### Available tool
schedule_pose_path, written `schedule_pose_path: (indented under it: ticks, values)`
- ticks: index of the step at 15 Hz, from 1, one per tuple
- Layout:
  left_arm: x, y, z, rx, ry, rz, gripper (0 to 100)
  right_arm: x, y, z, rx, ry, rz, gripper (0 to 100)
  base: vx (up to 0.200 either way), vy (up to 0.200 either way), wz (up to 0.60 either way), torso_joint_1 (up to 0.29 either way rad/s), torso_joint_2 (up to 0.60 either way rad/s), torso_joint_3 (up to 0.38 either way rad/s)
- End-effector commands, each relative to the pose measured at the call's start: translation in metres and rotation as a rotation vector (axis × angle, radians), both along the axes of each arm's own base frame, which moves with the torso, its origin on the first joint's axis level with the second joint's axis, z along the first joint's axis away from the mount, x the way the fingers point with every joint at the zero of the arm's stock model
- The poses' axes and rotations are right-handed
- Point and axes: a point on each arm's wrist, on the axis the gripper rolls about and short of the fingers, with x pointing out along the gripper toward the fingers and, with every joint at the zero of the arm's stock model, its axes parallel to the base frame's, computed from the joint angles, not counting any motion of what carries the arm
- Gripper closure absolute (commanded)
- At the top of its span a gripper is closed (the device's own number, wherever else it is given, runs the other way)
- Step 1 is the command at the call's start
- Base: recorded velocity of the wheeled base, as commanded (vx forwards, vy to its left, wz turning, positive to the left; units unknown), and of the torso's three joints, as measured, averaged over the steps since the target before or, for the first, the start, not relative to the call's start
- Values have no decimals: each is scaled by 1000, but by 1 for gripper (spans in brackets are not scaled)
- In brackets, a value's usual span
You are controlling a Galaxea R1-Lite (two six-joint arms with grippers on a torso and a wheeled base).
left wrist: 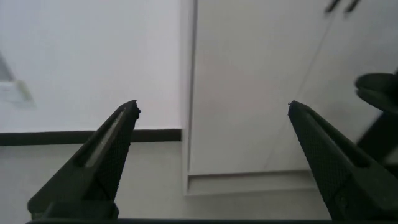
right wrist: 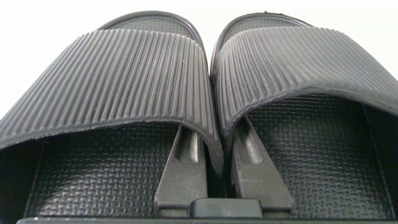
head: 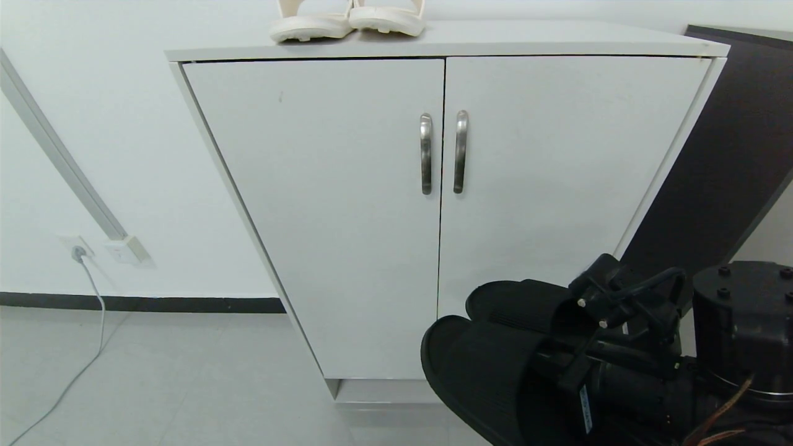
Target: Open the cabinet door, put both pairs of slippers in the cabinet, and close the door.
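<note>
A white two-door cabinet (head: 347, 204) stands against the wall with both doors shut; two metal handles (head: 426, 153) sit side by side at the middle seam. A cream pair of slippers (head: 347, 21) rests on its top. Low at the right, in front of the right door, my right gripper (right wrist: 214, 168) is shut on a black pair of slippers (head: 495, 359), one finger inside each slipper, pinching their inner sides together (right wrist: 211, 93). My left gripper (left wrist: 211, 109) is open and holds nothing, facing the cabinet's lower left corner (left wrist: 193, 180).
Grey floor (head: 155, 378) lies open left of the cabinet. A wall socket with a grey cable (head: 93, 297) trailing to the floor and a slanted wall conduit (head: 62, 155) are at the left. A dark panel (head: 725, 161) stands right of the cabinet.
</note>
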Motion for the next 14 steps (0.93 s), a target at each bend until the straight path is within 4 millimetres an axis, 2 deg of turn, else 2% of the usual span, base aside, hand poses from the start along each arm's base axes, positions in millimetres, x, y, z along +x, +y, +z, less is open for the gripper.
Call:
schedule_pose_path:
  ticks: [1,5,6,7,9,10,14]
  values:
    - [64,-10,14,-3,200,-232,0,0,0,1,7,-6,1,100,0,0,0,0,0,0]
    - [114,-32,37,-4,120,-369,0,0,0,1,6,-6,-2,100,0,0,0,0,0,0]
    - [118,-36,41,-5,108,-389,0,0,0,1,8,-5,-1,100,0,0,0,0,0,0]
    - [125,-48,55,-10,76,-449,0,-1,-1,1,9,-4,-2,100,0,0,0,0,0,0]
    - [133,-67,69,-11,56,-518,0,-1,-1,1,11,-2,-1,100,0,0,0,0,0,0]
    - [143,-88,83,-14,42,-543,0,0,-1,0,8,-2,-1,100,0,0,0,0,0,0]
    - [169,-140,107,-20,24,-636,0,-1,-1,-2,4,4,0,100,0,0,0,0,0,0]
